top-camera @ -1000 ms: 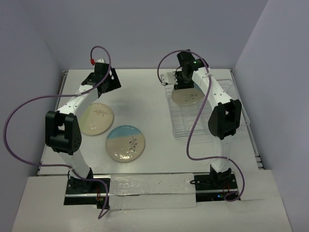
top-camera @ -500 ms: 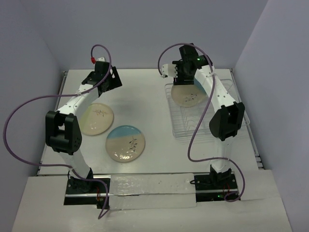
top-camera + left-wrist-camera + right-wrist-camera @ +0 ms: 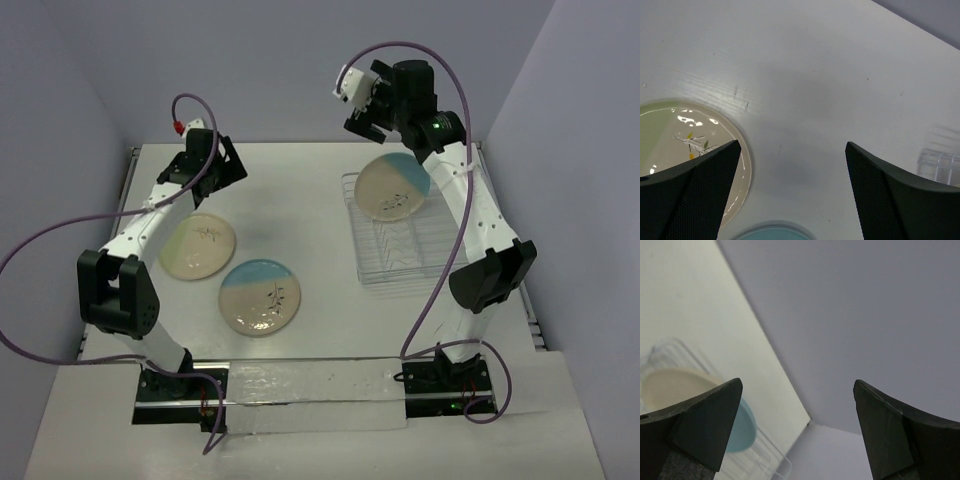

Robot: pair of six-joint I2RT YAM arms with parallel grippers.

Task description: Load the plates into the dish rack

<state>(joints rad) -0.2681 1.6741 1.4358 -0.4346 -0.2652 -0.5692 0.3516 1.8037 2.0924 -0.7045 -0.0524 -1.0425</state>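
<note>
My left arm (image 3: 150, 215) rises from its near-left base, folds at the elbow and stretches toward the far side. Its wrist is bent, so the left pincer (image 3: 230, 172) tips down and to the right. In its wrist camera I see both fingers (image 3: 690, 195) spread wide with nothing between them. My right arm (image 3: 478, 205) climbs from its near-right base up and far, wrist high. The right pincer (image 3: 352, 105) points left, jaws wide apart, gripping nothing.
</note>
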